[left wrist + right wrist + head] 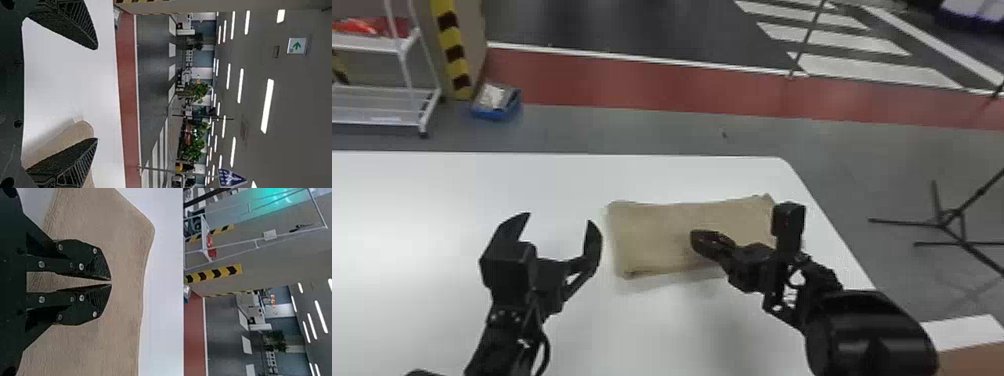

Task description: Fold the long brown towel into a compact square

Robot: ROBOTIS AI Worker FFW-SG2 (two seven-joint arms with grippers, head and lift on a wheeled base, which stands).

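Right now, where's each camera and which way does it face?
Head view: on the head, facing forward and down at the towel on the table; left gripper and right gripper show.
Left wrist view: on the left wrist, facing outward past the open left gripper, across the table to the red floor strip.
Right wrist view: on the right wrist, facing outward over the towel, the shut right gripper in front.
All three share towel and table.

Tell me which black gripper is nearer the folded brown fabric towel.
Right. The right gripper is over the towel; the left gripper is off to the towel's left.
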